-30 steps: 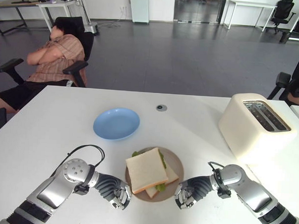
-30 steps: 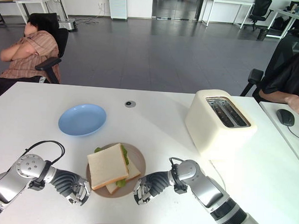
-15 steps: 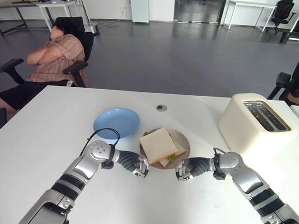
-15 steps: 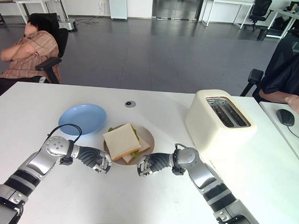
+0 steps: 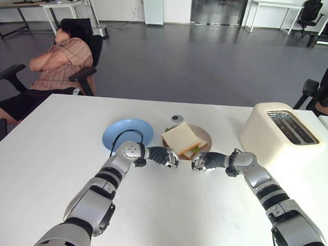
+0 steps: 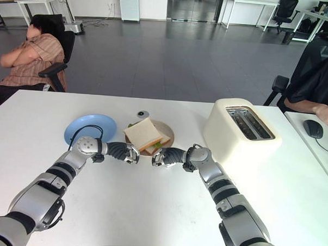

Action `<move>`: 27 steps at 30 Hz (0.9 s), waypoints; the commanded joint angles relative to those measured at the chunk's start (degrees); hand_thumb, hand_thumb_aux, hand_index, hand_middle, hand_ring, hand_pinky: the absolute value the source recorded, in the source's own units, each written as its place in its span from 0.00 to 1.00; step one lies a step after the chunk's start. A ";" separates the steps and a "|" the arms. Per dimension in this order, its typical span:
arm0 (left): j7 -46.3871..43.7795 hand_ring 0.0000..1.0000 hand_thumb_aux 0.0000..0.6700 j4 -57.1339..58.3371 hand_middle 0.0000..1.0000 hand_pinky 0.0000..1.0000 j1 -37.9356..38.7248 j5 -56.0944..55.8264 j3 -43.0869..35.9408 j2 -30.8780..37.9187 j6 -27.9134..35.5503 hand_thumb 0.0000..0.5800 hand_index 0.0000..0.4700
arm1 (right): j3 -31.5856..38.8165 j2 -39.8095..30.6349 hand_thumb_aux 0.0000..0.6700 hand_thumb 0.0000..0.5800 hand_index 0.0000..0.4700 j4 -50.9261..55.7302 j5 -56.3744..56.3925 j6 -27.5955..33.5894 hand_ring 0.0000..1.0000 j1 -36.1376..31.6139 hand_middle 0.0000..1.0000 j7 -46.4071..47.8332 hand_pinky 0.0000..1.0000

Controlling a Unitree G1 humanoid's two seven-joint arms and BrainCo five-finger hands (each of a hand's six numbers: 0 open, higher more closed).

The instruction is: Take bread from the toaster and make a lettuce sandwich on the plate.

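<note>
Two plates are now seen almost side by side on the white counter, which was not so a second ago. The blue plate on the left has been left where it lay. The left hand, which was drawn in close to the near edge, has been stretched well forward. Its fingers are curled and nothing is held in them, and it is placed at the near left rim of the brown plate. That plate, with the finished sandwich on it, has been pushed away from the near edge to the middle of the counter, just beside the blue plate. The top slice is set slightly askew, and lettuce is seen at the near side. The right hand has been carried forward in the same way. Its fingers are likewise curled on nothing, and it is placed at the near right rim. Whether either hand is actually pressed against the rim cannot be told. The toaster on the right has not been moved, and its slots look empty. The sandwich is judged to be assembled, so little beyond drawing the hands back seems to be left.
</note>
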 commanded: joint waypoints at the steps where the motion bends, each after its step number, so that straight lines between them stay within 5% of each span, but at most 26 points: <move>1: 0.21 1.00 1.00 -0.31 1.00 1.00 2.15 -0.72 2.18 -0.59 -2.53 1.00 1.00 | 0.04 -0.69 1.00 1.00 1.00 -0.39 -1.39 2.35 1.00 4.32 1.00 1.71 1.00; 5: -6.32 0.96 1.00 -21.12 0.96 0.96 8.82 -10.22 6.67 1.74 3.47 1.00 1.00 | -5.47 -5.20 1.00 1.00 1.00 -19.59 4.08 7.18 1.00 9.18 1.00 4.50 1.00; 6: -7.26 0.67 1.00 -28.91 0.67 0.67 11.69 -13.09 7.64 2.96 7.02 1.00 1.00 | -7.57 -5.84 0.86 0.98 0.86 -25.09 6.27 8.88 1.00 10.23 1.00 4.63 1.00; 7: -7.88 0.40 1.00 -35.64 0.40 0.40 14.21 -15.71 8.54 4.05 10.33 1.00 1.00 | -9.59 -6.00 0.56 0.81 0.56 -29.38 7.98 9.77 1.00 10.94 1.00 4.14 1.00; 8: -8.38 0.00 1.00 -42.49 0.00 0.00 16.68 -18.69 9.53 5.43 14.95 1.00 1.00 | -11.79 -6.25 0.00 0.00 0.00 -33.88 10.26 11.75 0.24 11.68 0.24 3.94 0.24; 9: -8.75 0.00 0.89 -48.10 0.00 0.00 18.82 -21.00 10.46 6.74 17.97 0.99 0.89 | -13.87 -6.11 0.00 0.00 0.00 -37.61 11.89 12.59 0.00 12.50 0.00 3.00 0.00; 10: -7.99 0.00 0.78 -53.04 0.00 0.00 20.67 -24.04 12.17 7.46 21.58 0.95 0.78 | -16.22 -5.16 0.00 0.00 0.00 -40.72 13.17 13.38 0.00 13.17 0.00 0.78 0.00; 11: -6.27 0.00 0.56 -57.01 0.00 0.00 22.21 -26.42 14.26 7.64 24.04 0.81 0.56 | -18.54 -3.65 0.00 0.00 0.00 -43.34 13.74 13.16 0.00 13.94 0.00 -2.37 0.00; 12: -3.49 0.00 0.32 -60.20 0.00 0.00 23.53 -28.40 16.62 7.09 25.54 0.53 0.32 | -20.47 -1.81 0.00 0.00 0.00 -45.18 13.69 12.46 0.00 14.44 0.00 -5.99 0.00; 13: -0.29 0.00 0.00 -63.07 0.00 0.00 24.67 -30.85 19.08 6.03 27.70 0.00 0.00 | -22.27 0.40 0.00 0.00 0.00 -46.93 14.13 12.06 0.00 14.90 0.00 -9.65 0.00; 20: 28.95 0.00 0.00 -73.48 0.00 0.00 35.05 -28.10 23.27 -9.65 30.55 0.00 0.00 | -20.59 16.44 0.00 0.00 0.00 -54.07 2.58 -1.86 0.00 26.50 0.00 -35.67 0.00; 27: 37.19 0.00 0.00 -72.45 0.00 0.00 38.51 -16.82 20.21 -13.98 20.44 0.00 0.00 | -11.40 20.28 0.00 0.00 0.00 -48.81 -7.97 -13.46 0.00 32.58 0.00 -42.49 0.00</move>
